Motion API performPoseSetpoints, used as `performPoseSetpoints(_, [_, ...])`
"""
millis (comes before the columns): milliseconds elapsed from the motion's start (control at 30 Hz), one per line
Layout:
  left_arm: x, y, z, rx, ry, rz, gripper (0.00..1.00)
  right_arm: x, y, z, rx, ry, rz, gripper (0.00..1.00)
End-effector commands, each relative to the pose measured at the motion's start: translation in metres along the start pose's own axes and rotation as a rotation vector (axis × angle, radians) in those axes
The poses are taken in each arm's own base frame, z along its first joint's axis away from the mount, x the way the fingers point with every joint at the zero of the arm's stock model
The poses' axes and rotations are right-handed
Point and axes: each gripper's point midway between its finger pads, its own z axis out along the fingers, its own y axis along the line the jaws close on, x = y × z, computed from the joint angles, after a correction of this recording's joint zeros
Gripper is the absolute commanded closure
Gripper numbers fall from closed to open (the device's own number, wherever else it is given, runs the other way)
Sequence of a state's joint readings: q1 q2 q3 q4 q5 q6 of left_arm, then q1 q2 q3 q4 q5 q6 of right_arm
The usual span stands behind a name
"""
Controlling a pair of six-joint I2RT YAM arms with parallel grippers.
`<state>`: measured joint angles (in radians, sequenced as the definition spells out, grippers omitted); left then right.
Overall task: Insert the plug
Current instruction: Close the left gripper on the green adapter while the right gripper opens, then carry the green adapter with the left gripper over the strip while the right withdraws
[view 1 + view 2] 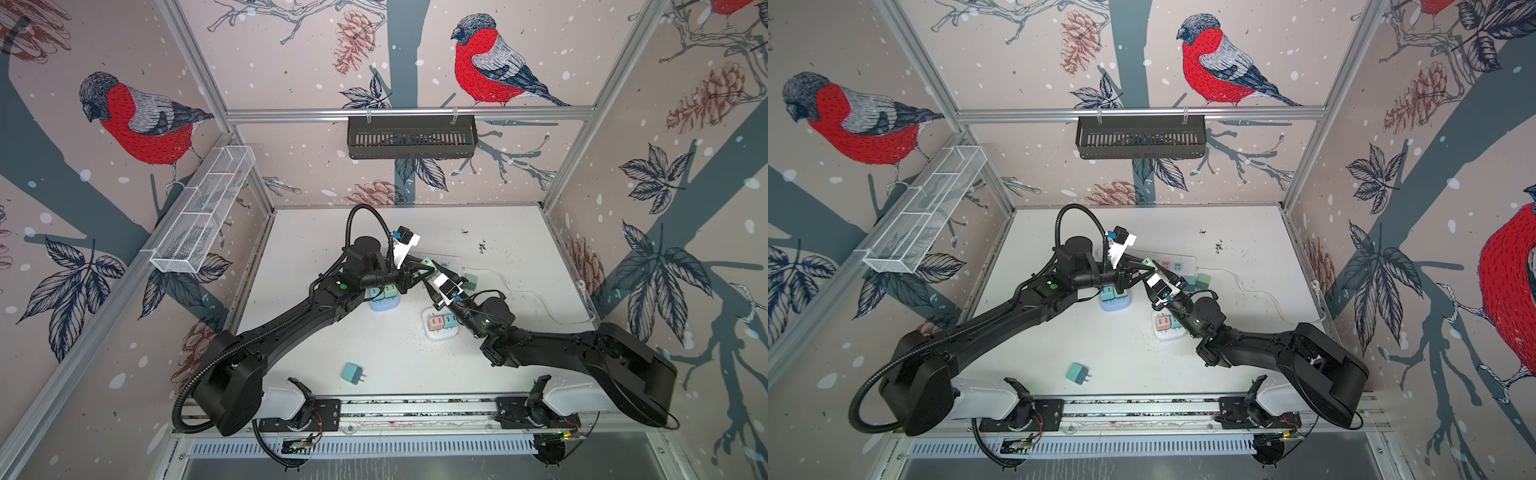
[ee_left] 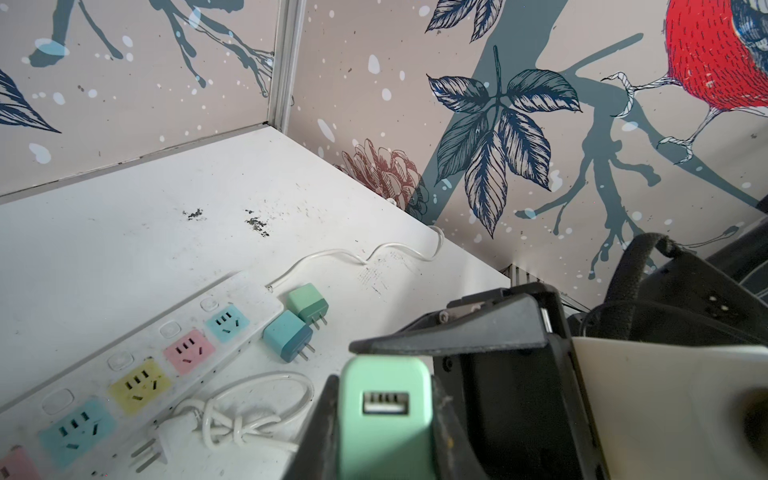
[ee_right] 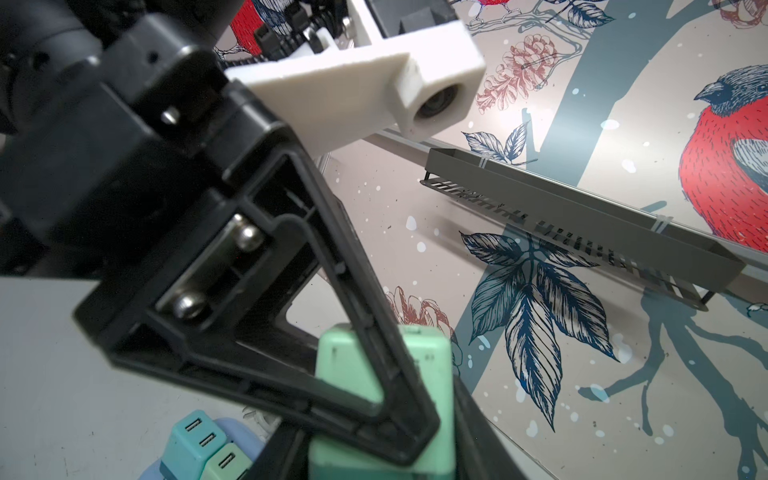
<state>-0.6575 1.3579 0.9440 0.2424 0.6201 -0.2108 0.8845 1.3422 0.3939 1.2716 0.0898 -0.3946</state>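
The plug (image 2: 384,415), a mint-green plastic charger cube with one USB port in its end face, is in the air between the two hands, and both of them hold it. The left hand (image 1: 422,269) is closed on it. In the left wrist view its black fingers (image 2: 320,432) press on two opposite sides, and the USB port looks toward the camera. The right hand (image 1: 430,275) meets it from the opposite side and grips the same cube. In the right wrist view a triangular finger of the left hand crosses in front of the green body. The metal pins of the plug are hidden.

Just under and beyond the two hands, a long white power strip (image 2: 137,357) with blue, yellow and pink sockets lies on the white surface (image 2: 124,232). Beyond the left hand, at the end of the strip, a teal charger cube (image 2: 286,336) and a green charger cube (image 2: 307,301) lie close together, near the thin white cable (image 2: 374,253) of the strip.

Behind the left hand, under its wrist, a pale blue socket block (image 1: 384,306) carries teal and green chargers. Behind the right hand, beside its wrist, a white socket block (image 1: 436,330) carries a pink charger and a teal one. A lone teal charger (image 1: 352,372) lies on its side, well apart from both hands.
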Motion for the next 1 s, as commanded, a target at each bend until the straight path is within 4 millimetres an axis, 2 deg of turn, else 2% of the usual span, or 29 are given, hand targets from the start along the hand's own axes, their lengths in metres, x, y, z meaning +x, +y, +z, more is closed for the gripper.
performPoseSetpoints(0, [0.003,-0.011,-0.001,0.053,0.012,0.062,0.96,-0.017,-0.010,-0.006,0.037,-0.054,0.047,0.44])
performPoseSetpoints(67, [-0.003,-0.007,-0.004,0.018,-0.007,0.084,1.00,-0.019,-0.015,-0.013,0.054,-0.051,0.044,0.31])
performPoseSetpoints(167, [-0.012,-0.001,-0.007,-0.036,-0.026,0.107,1.00,-0.020,-0.025,-0.025,0.094,-0.042,0.046,0.17])
performPoseSetpoints(300, [-0.022,0.010,-0.011,-0.122,-0.037,0.132,1.00,-0.005,-0.031,-0.043,0.109,0.004,0.063,0.00])
performPoseSetpoints(367, [-0.027,0.017,-0.014,-0.166,-0.060,0.166,1.00,0.004,-0.039,-0.054,0.147,0.017,0.065,0.00])
performPoseSetpoints(433, [-0.027,0.021,-0.014,-0.188,-0.067,0.230,1.00,0.014,-0.056,-0.066,0.216,0.031,0.083,0.00])
performPoseSetpoints(600, [-0.021,0.036,-0.012,-0.259,-0.067,0.465,1.00,0.039,-0.122,-0.080,0.389,0.076,0.268,0.00])
performPoseSetpoints(700, [-0.013,0.049,-0.012,-0.321,-0.056,0.560,1.00,0.061,-0.150,-0.086,0.493,0.124,0.335,0.00])
performPoseSetpoints(833, [0.020,0.044,-0.005,-0.240,-0.006,0.783,1.00,0.089,-0.171,-0.093,0.637,0.195,0.358,0.00])
performPoseSetpoints(967, [0.028,0.055,-0.001,-0.278,-0.022,0.803,1.00,0.119,-0.187,-0.095,0.735,0.266,0.411,0.00])
